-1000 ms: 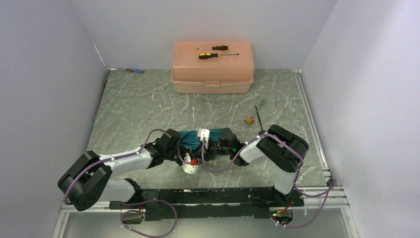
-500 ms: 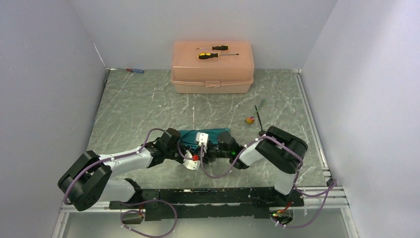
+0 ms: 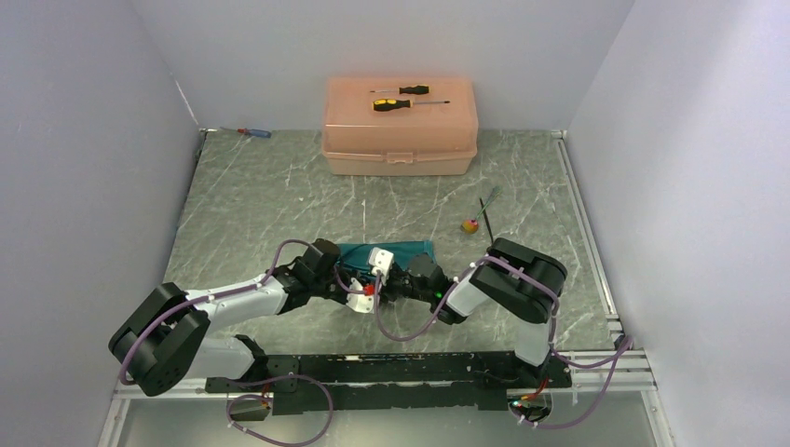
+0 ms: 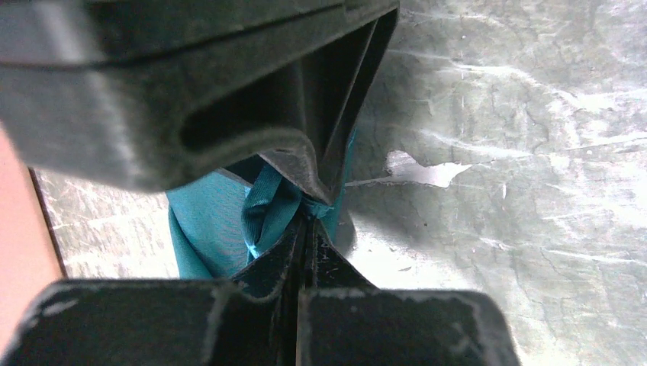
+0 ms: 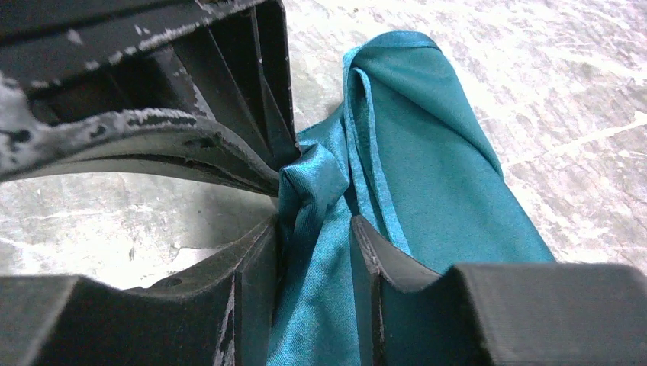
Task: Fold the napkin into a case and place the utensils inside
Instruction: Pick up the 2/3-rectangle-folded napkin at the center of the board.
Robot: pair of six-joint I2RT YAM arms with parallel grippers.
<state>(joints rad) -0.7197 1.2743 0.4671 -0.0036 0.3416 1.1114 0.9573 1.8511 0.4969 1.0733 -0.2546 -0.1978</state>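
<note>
Now: napkin (image 3: 407, 249) lies mid-counter (image 3: 261, 186), long axis left–right, just beyond both tools, which meet at its near edge. Left tool (image 4: 304, 223) fully closed, pinching the hem. Right tool (image 5: 313, 252) part-closed around a bunched fold. Judgement: fold goes away from the bases.

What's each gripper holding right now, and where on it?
Only the left holds the napkin along its near edge: left gripper pinches a thin fold, right gripper is part-open around a thicker bunch.

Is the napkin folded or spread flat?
Folded, not flat: the napkin lies in doubled, bunched layers, pinched by the left gripper.
</note>
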